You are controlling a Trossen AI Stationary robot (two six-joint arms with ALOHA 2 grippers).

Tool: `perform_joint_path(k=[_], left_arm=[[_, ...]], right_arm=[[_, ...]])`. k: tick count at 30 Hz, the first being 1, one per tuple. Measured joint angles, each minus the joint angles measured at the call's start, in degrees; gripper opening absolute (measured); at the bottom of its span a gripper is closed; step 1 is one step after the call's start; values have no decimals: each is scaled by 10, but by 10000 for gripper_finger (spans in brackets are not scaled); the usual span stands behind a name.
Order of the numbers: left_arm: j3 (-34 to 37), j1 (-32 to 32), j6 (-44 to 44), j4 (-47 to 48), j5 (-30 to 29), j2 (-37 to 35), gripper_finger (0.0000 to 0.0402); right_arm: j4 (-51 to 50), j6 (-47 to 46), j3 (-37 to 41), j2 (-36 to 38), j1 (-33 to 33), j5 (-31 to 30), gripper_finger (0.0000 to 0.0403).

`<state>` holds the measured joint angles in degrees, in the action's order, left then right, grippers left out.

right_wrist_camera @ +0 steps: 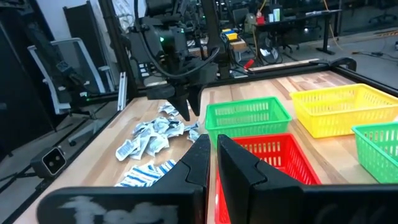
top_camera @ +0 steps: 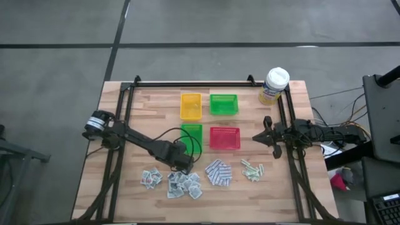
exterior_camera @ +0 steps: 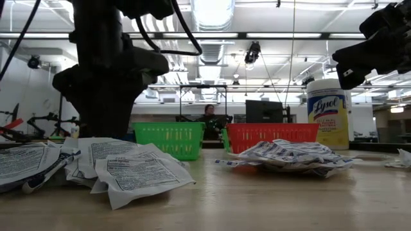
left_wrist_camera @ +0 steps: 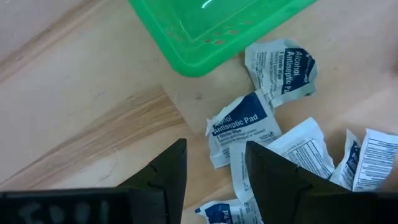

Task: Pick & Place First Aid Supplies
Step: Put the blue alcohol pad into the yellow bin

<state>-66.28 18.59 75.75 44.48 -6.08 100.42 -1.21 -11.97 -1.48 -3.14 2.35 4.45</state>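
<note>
High view: wooden surface (top_camera: 125,187) carries four trays, and the left arm reaches in over the near green tray (top_camera: 192,133) toward the sachet pile. Right arm waits at the right edge of the surface, its right pincer (top_camera: 261,135) closed and empty, beside the red tray (top_camera: 224,137).

Step in hand, as I read it: pick one alcohol antiseptic pad (left_wrist_camera: 239,127) from the white-grey sachets (top_camera: 184,184) lying just in front of the green tray. To do it well: single out the pad just ahead of the fingers from the overlapping ones, centre it between the fingers, come straight down, close on its raised crumpled edge. Risk: grabbing two packets, since they overlap.

Left pincer (left_wrist_camera: 214,165) hovers above the pile, fingers apart, nothing between them, touching nothing that I can see. The antiseptic pad sits just ahead of the gap.

Other supplies: blue-and-white pads (top_camera: 218,172) near the middle front, pale green strips (top_camera: 252,169) to their right. All trays look empty.
</note>
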Motion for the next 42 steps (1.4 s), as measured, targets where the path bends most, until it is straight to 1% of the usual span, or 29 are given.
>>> perform_joint_path(k=[12, 32, 37, 42], left_arm=[[0, -1, -16, -23, -7, 41, 156], [-1, -2, -29, -23, -10, 42, 155], [0, -3, -29, -22, -10, 42, 151], [0, -3, -11, -10, -10, 42, 133]], right_arm=[[0, 0, 0, 0, 0, 0, 28], [0, 0, 0, 0, 0, 0, 28], [0, 0, 0, 0, 0, 0, 28], [0, 0, 0, 0, 0, 0, 28]])
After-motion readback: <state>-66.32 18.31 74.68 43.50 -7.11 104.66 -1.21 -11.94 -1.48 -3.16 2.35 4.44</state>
